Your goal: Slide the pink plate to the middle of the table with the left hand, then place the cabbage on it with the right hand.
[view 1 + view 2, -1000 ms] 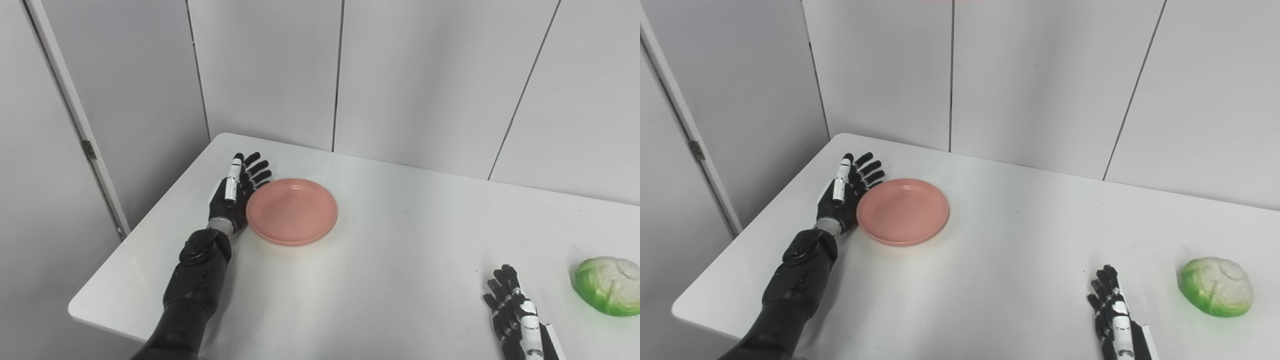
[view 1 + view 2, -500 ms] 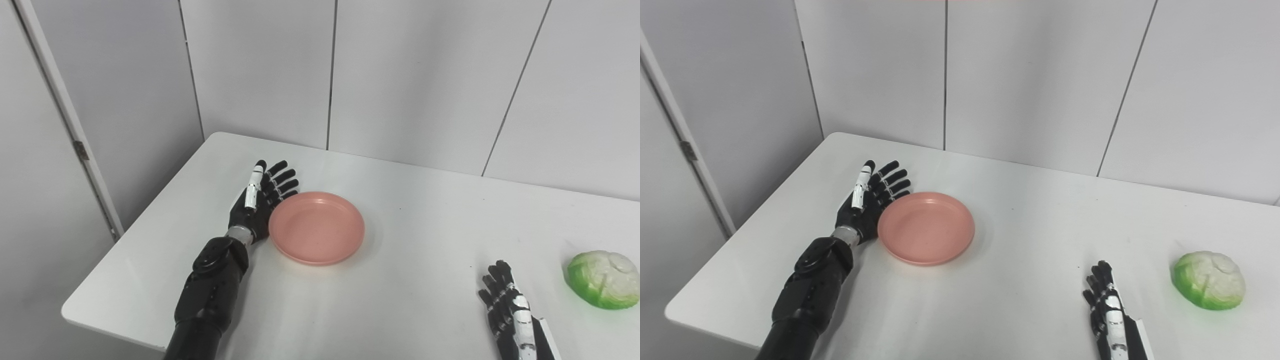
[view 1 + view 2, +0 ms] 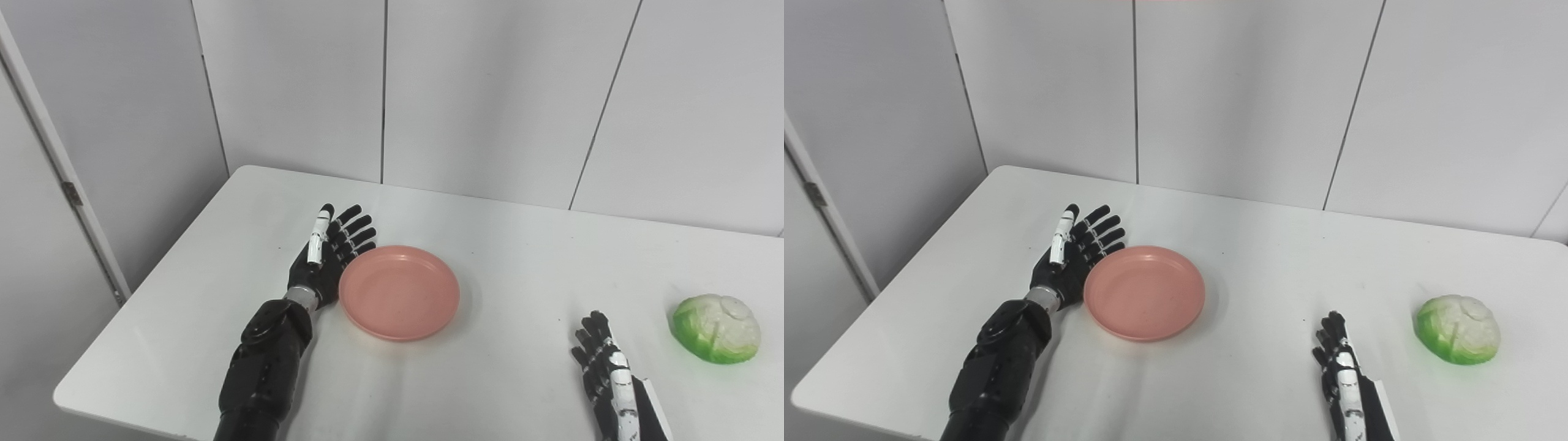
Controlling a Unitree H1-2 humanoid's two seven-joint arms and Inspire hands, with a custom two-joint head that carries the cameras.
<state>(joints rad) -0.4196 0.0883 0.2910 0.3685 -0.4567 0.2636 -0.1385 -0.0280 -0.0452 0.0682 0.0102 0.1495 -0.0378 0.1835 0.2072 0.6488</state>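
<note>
The left hand [image 3: 324, 263] is pressing its side against the pink plate [image 3: 399, 292], fingers spread and holding nothing: the sliding step is underway. The plate is sitting left of the counter [image 3: 490, 245] middle, so pushing toward the right edge seems needed. The right hand [image 3: 603, 367], fingers spread, is waiting near the front edge beside the cabbage [image 3: 716, 328].

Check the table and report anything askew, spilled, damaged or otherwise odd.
Nothing stands out. The pink plate lies flat and empty on the white table, with the open left hand against its left rim. The cabbage sits whole near the right edge, apart from the open right hand. No spills or damage show.
</note>
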